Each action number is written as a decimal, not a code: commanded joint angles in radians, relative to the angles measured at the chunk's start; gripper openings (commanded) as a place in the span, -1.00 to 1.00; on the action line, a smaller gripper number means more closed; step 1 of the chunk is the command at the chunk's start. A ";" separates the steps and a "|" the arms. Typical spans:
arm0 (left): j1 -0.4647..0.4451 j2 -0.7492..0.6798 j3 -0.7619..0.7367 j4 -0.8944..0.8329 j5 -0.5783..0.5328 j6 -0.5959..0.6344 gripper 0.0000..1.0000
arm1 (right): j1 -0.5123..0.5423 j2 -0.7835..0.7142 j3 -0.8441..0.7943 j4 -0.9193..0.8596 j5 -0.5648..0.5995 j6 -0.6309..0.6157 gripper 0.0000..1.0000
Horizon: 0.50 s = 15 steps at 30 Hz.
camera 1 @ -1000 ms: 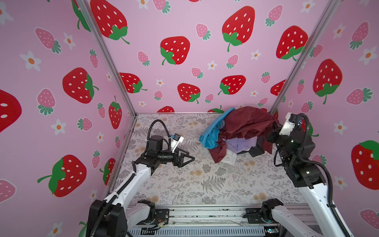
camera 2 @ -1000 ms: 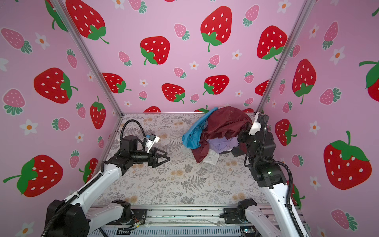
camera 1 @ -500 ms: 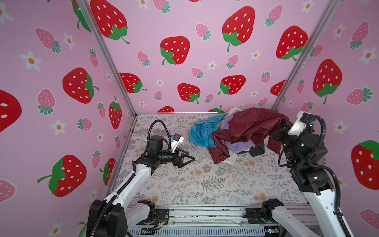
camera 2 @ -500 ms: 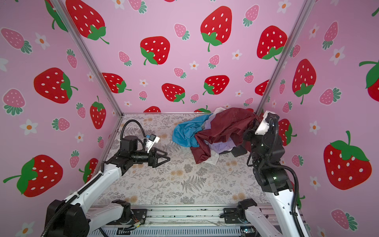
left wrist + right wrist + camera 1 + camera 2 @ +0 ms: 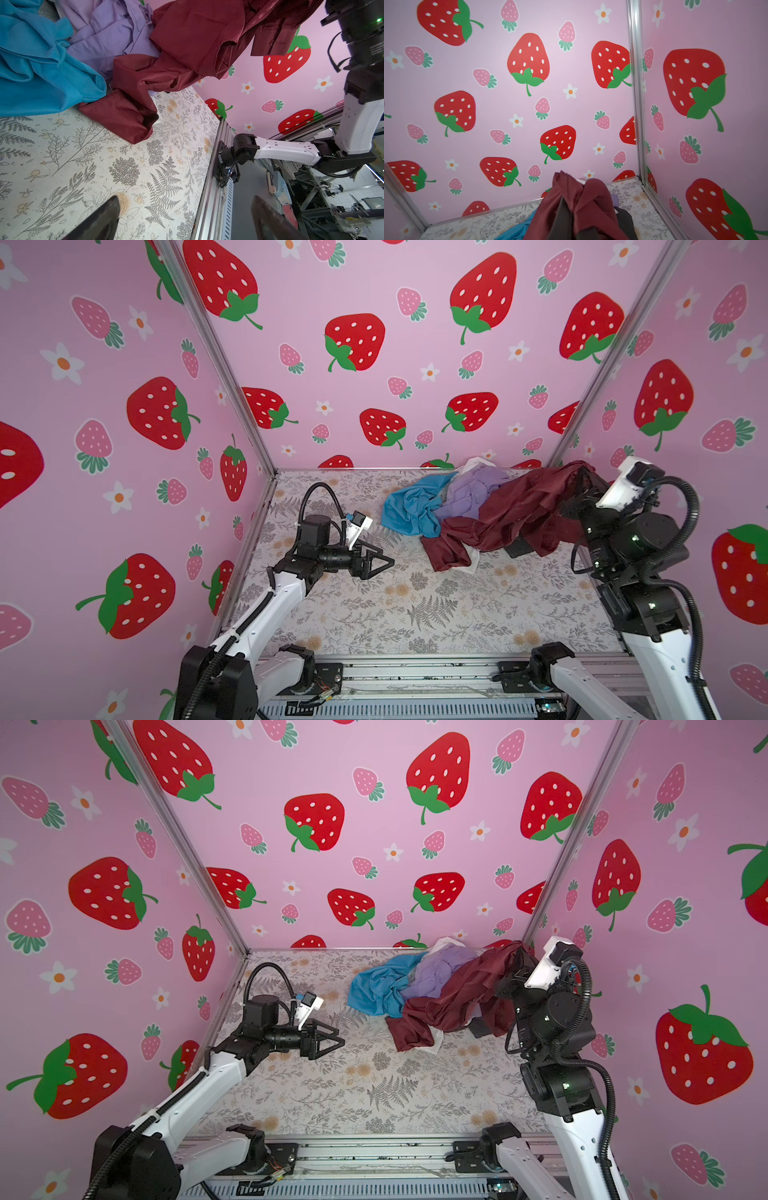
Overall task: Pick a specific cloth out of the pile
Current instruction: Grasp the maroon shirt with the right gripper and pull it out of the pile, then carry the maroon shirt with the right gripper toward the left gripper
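Cloth (image 5: 523, 506) of maroon, one only, draped off the pile (image 5: 455, 508) at the far right, beside one blue cloth (image 5: 405, 510) and one lavender cloth (image 5: 478, 489). The right claw (image 5: 565, 216) was clamped on its raised end; the left claw (image 5: 184, 200) stood apart.

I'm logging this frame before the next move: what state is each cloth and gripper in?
maroon cloth: one end lifted, rest trailing onto table.
right gripper: shut on maroon cloth.
left gripper: open, empty.
blue cloth: crumpled on table.
lavender cloth: crumpled, partly under maroon cloth.
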<state>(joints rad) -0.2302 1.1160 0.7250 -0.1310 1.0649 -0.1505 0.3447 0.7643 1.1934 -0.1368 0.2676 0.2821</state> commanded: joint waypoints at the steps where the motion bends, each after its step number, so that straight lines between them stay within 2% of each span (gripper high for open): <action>1: -0.003 -0.048 0.042 0.001 -0.007 0.009 0.98 | 0.002 0.019 0.051 0.093 -0.193 0.052 -1.00; 8: -0.006 -0.160 0.023 0.022 -0.045 -0.020 0.99 | 0.022 0.127 0.060 0.198 -0.554 0.191 -1.00; 10: -0.008 -0.189 0.018 0.029 -0.053 -0.027 0.99 | 0.070 0.169 0.053 0.232 -0.588 0.209 -1.00; 15: -0.016 -0.242 0.018 0.020 -0.079 -0.041 0.98 | 0.285 0.282 0.050 0.301 -0.587 0.181 -1.00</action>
<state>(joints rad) -0.2386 0.8963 0.7250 -0.1230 1.0012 -0.1810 0.5514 1.0187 1.2388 0.0536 -0.2481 0.4507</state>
